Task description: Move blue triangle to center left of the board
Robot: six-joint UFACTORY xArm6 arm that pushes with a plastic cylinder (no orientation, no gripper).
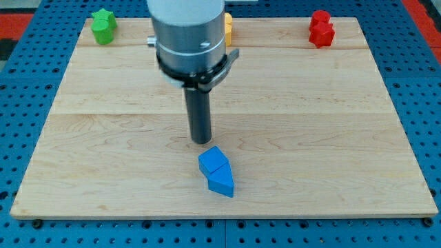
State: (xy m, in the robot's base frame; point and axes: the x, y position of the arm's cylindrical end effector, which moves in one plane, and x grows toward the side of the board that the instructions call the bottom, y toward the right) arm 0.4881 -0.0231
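A blue triangle (222, 183) lies near the view's bottom centre of the wooden board (103, 138). A blue cube (213, 160) touches it just above and to the left. My tip (200, 141) stands on the board just above the blue cube, a short gap away, and a little to its left. The rod hangs from the grey arm body at the view's top centre.
A green block (103, 26) sits at the board's top left corner. A red block (321, 28) sits at the top right. A yellow-orange block (228, 29) shows partly behind the arm at the top centre. A blue pegboard (21, 103) surrounds the board.
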